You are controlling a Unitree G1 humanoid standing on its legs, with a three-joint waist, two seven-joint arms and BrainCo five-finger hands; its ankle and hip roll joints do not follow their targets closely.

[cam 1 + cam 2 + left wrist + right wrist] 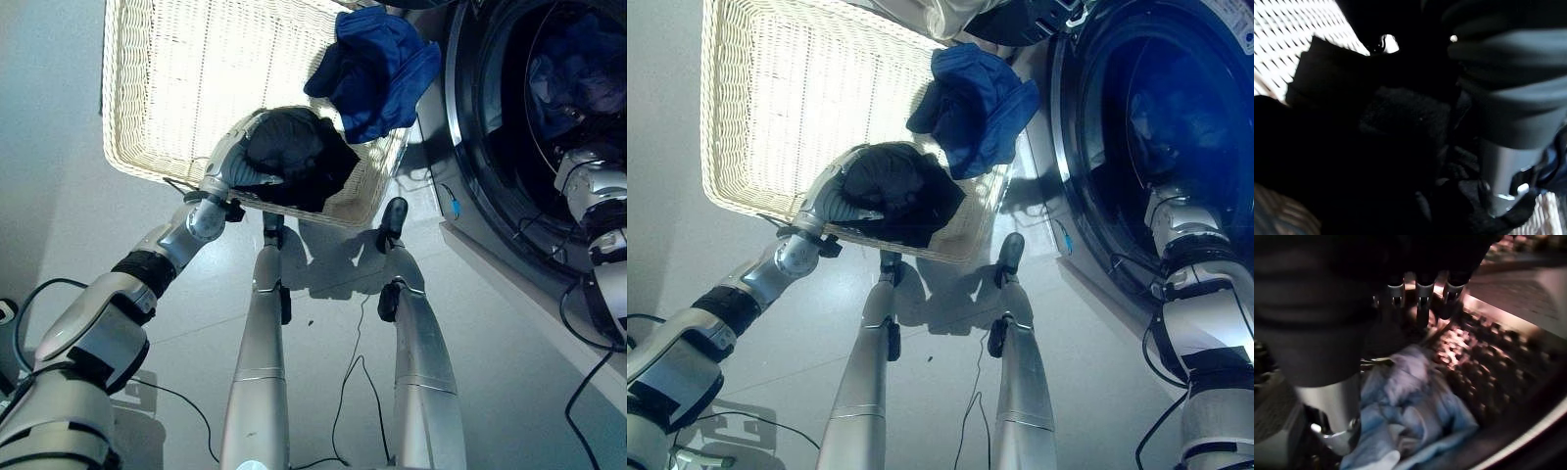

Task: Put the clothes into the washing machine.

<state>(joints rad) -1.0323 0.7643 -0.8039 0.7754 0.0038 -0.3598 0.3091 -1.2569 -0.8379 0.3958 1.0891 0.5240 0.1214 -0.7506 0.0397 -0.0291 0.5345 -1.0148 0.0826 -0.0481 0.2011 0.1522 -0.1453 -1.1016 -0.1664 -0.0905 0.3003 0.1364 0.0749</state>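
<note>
Below the head camera, the left eye view shows one white wicker basket (167,88), one blue garment (377,69) draped over its rim beside the washing machine (490,186), and one black garment (294,157) at the near rim, with the left hand (240,166) curled round it. The right eye view has the right arm reaching into the drum, its hand hidden. From the left wrist, black cloth is dark and hard to make out. From the right wrist, the right hand (1420,298) hangs over one pale blue garment (1410,421) in the drum; I cannot tell its grip.
</note>
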